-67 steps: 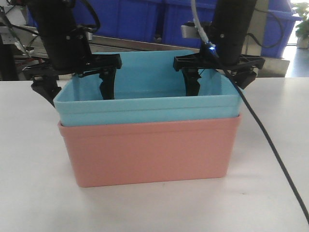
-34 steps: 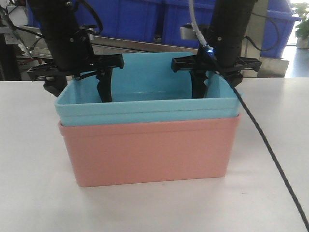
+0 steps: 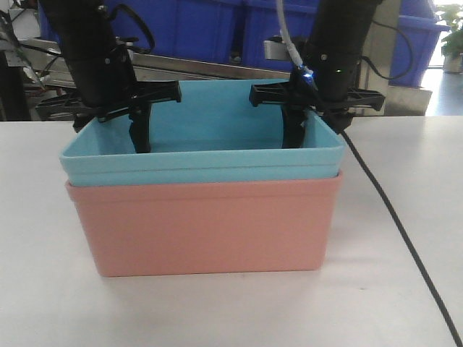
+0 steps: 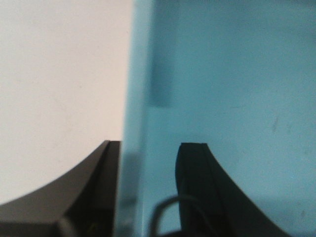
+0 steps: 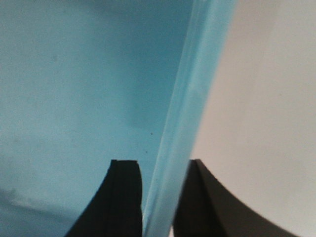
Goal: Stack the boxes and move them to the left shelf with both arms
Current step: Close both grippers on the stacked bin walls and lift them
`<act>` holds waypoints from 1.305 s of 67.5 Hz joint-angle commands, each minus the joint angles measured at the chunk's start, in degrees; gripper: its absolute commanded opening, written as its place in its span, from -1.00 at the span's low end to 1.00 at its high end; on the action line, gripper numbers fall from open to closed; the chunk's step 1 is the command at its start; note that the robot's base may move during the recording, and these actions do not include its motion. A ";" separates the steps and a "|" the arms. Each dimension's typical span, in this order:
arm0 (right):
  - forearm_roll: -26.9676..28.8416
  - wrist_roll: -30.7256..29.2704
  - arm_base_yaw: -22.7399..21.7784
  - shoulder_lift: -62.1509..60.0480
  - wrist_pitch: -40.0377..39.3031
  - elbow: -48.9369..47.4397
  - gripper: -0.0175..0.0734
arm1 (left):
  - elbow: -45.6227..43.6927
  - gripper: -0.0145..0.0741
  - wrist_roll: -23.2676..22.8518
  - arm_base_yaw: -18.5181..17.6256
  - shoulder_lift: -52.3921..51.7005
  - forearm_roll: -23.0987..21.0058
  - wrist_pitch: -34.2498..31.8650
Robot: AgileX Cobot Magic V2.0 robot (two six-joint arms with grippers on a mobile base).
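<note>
The light sky blue bin (image 3: pixel 202 155) sits nested inside the salmon pink bin (image 3: pixel 202 224) on the white tabletop (image 3: pixel 405 303). My left gripper (image 3: pixel 107 137) straddles the blue bin's left wall, one finger inside and one outside, shut on it. In the left wrist view the gripper (image 4: pixel 148 144) has the blue wall (image 4: pixel 134 98) between its fingers. My right gripper (image 3: pixel 316 137) is shut on the right wall, and in the right wrist view the gripper (image 5: pixel 160 161) shows the rim (image 5: pixel 190 89) pinched. The left shelf with rollers is out of view.
Dark blue crates (image 3: pixel 210 29) stand on a steel ledge (image 3: pixel 210 66) behind the table. A black cable (image 3: pixel 405 246) runs from the right arm across the table to the front right. A plant (image 3: pixel 454 36) is at the far right.
Both grippers have closed from wide open onto the blue bin's side walls. The stacked bins and both arms have shifted to the left on the table.
</note>
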 commanded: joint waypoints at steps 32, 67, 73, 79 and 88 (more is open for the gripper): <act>-1.98 2.66 -0.31 -12.81 0.71 -0.57 -0.48 | -0.78 -0.68 -2.85 -4.72 -14.75 10.50 7.71; -2.19 5.21 -0.31 -28.01 8.03 1.51 -0.48 | -0.41 -0.68 -3.27 -8.84 -26.55 12.92 13.93; -2.45 5.59 -0.31 -31.56 7.45 4.94 -0.48 | 0.72 -0.68 -4.07 -9.83 -28.97 13.07 13.89; -2.45 5.65 -0.31 -35.51 5.67 10.35 -0.48 | 3.36 -0.68 -5.05 -10.62 -31.93 13.07 13.39; -2.15 5.65 -0.31 -41.14 2.56 18.97 -0.48 | 10.06 -0.68 -6.65 -11.55 -37.36 13.44 10.15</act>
